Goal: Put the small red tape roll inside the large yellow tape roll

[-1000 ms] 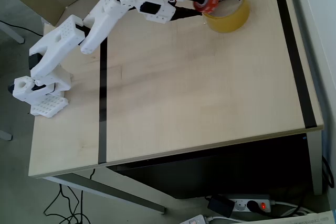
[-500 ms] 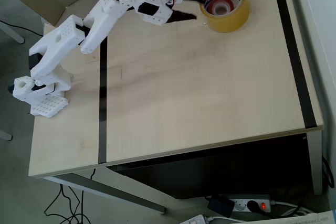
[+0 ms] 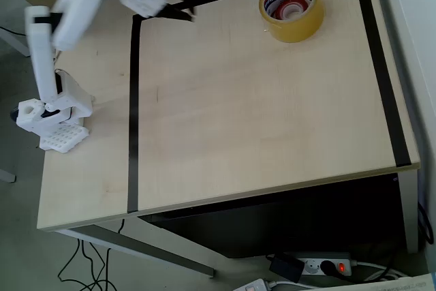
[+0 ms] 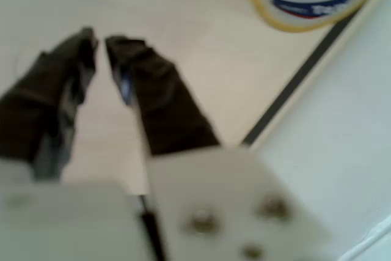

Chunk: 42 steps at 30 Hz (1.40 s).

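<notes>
The table [image 3: 272,120] was pale wood with black tape lines. Upper right of the overhead view sat the large yellow tape roll [image 3: 291,22], and it looked stiff and heavy enough to stay put. The small red tape roll [image 3: 291,10] lay inside its core, so job looked done. Red one seemed light and rigid, best pinched across its wall. The tool [image 3: 182,5], upper left, had its dark fingers [image 4: 153,102] nearly together, holding nothing.
</notes>
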Motion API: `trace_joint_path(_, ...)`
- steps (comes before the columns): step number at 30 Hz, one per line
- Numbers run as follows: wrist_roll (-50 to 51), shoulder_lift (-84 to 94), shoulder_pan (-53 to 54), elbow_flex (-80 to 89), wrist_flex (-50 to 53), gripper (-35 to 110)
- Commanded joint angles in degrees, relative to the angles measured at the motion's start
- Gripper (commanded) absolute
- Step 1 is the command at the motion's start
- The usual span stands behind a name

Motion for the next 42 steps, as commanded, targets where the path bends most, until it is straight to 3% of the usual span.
trace_joint_path(1, 2.5, 28.0, -1.1, 25.6, -10.2, 0)
trace_joint_path(9, 11.2, 64.3, 3.9, 82.2, -43.9, 0)
trace_joint_path(17, 13.0, 79.8, 9.5, 112.2, -56.2, 0)
trace_joint_path(29, 13.0, 100.3, 6.7, 137.3, -56.6, 0)
trace_joint_path(32, 13.0, 112.8, 6.5, 143.4, -51.1, 0)
trace_joint_path(35, 13.4, 127.7, 6.7, 145.5, -38.2, 0)
trace_joint_path(42, 13.7, 127.7, 10.0, 145.4, -31.3, 0)
